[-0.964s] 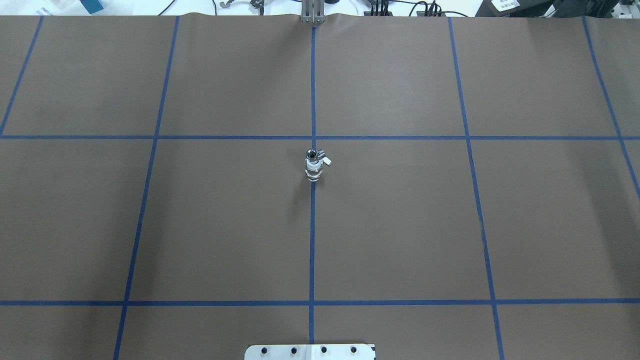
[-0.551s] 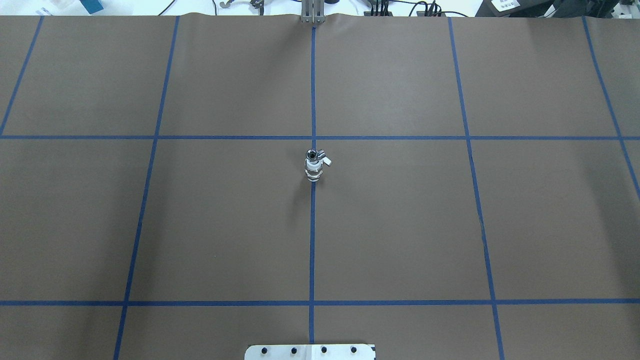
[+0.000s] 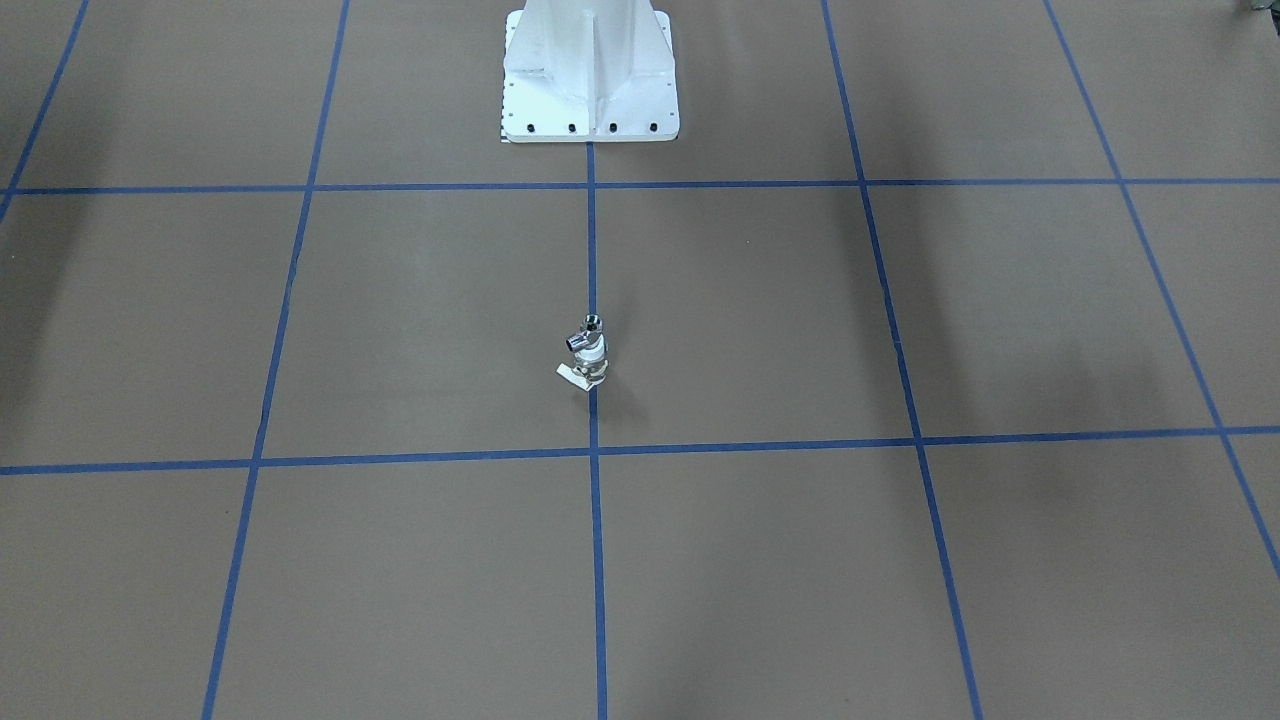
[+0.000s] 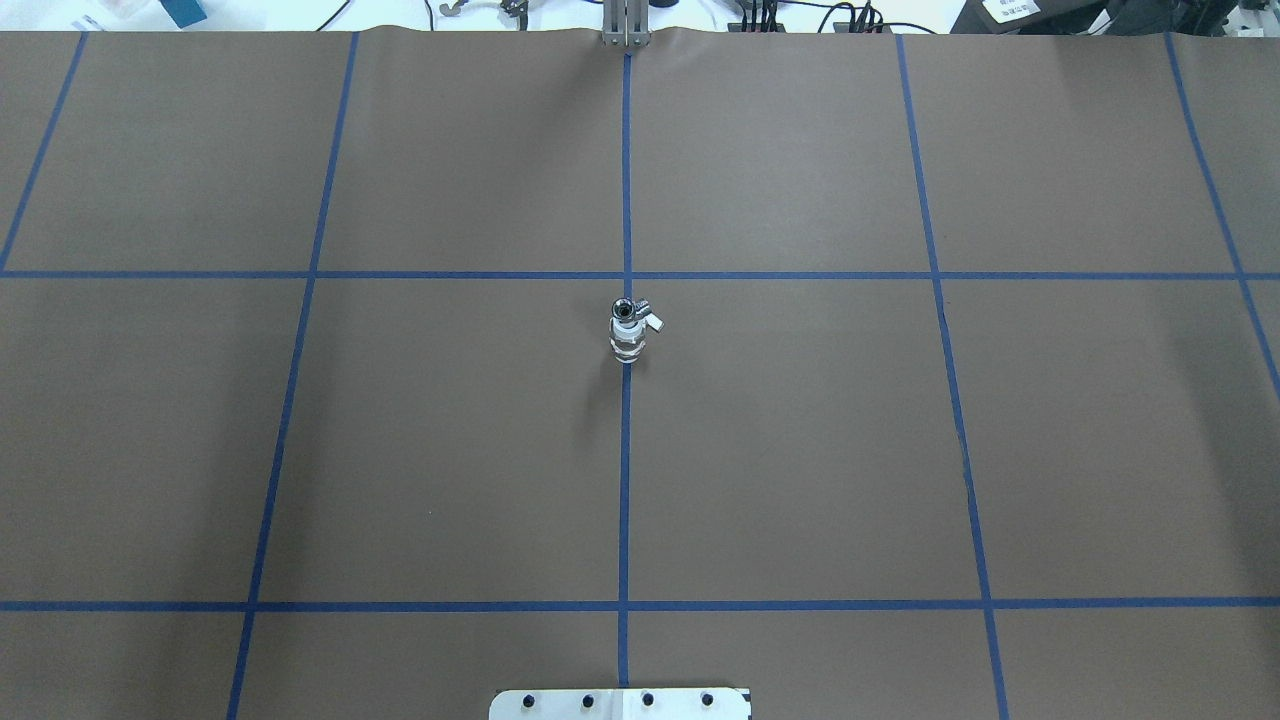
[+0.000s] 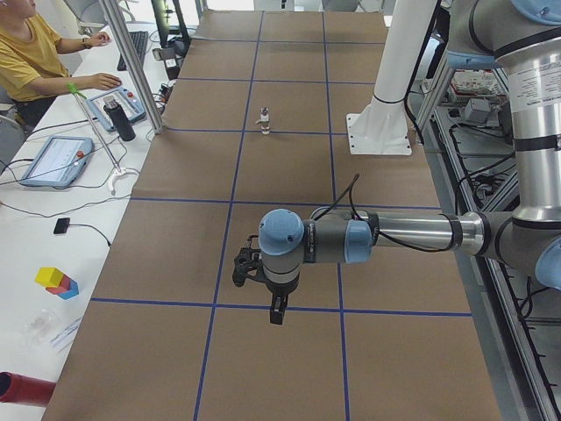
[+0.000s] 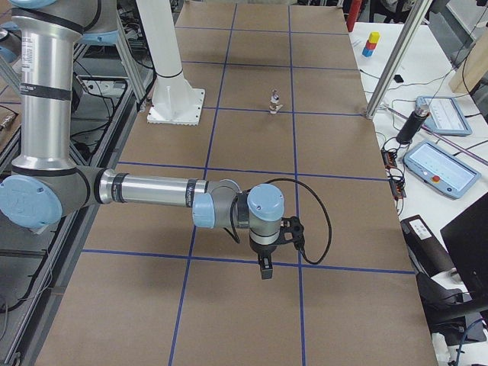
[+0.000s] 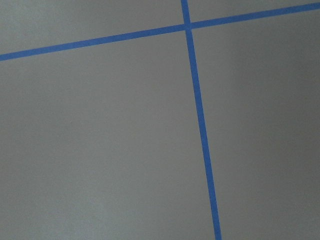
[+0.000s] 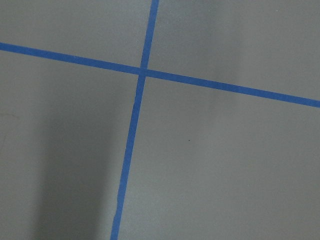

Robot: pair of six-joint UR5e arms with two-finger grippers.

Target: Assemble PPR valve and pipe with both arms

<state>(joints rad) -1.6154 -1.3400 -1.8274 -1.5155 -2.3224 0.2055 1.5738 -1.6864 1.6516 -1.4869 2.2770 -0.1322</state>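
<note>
Left fingers (image 5: 277,312), right fingers (image 6: 264,269): side views only.

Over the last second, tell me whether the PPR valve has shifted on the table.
No. The PPR valve stays on the centre tape line, just below the crossing, as before.

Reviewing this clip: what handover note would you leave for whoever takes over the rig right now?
The left gripper and the right gripper hang over bare table, far from the parts; open or shut cannot be told.
The pipe sits atop the PPR valve, upright on the centre blue line.
Done: joining looks finished.
Left: confirm the fit.
</note>
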